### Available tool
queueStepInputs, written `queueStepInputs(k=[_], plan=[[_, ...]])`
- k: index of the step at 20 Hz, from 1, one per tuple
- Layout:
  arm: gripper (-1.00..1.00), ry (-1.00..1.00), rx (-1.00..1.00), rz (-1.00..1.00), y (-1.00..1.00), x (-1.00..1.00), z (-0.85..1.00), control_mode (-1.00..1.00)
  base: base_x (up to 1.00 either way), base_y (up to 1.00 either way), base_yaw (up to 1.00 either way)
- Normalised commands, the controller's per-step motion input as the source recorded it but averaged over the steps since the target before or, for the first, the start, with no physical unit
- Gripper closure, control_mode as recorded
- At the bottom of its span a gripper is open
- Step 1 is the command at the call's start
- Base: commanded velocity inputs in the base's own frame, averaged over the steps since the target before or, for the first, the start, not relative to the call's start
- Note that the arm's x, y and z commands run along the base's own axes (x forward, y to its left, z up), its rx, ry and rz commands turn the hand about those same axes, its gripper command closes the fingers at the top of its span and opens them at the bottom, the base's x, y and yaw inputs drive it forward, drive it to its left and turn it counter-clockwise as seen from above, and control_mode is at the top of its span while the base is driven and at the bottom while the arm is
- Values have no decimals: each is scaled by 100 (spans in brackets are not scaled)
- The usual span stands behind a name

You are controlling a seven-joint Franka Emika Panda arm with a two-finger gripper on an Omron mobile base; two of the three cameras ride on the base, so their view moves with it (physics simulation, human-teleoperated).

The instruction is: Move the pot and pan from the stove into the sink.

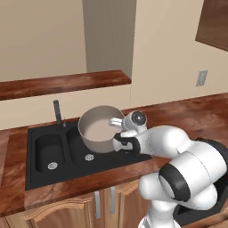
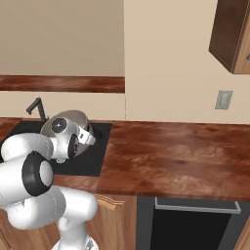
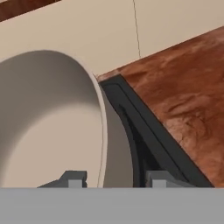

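Item: pot (image 1: 99, 129), grey-beige, pale inside. Location: tilted above the right basin of the sink (image 1: 44, 171), not yet resting on its floor.

Gripper: open around the pot's rim, one finger inside the wall and one outside, as the hand view shows.

Landmark: sink, matte black, faucet (image 1: 57, 112) behind it.

Status, by my judgement: pot nearly delivered; settling and backing away remain. Pan: unaccounted for here, presumably still to fetch.
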Motion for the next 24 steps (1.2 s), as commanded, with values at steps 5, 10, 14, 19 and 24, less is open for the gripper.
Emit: queueStepInputs(k=[5, 10, 14, 19, 24], plan=[[100, 9, 0, 0, 29, 40, -24, -100, 0, 0, 0], [100, 1, -1, 0, 8, 10, -9, -100, 0, 0, 0], [100, 1, -2, -1, 4, 11, -14, -100, 0, 0, 0], [100, 0, -1, -1, 3, 30, -20, -100, 0, 0, 0], [100, 1, 0, 0, 9, 36, -28, -100, 0, 0, 0]])
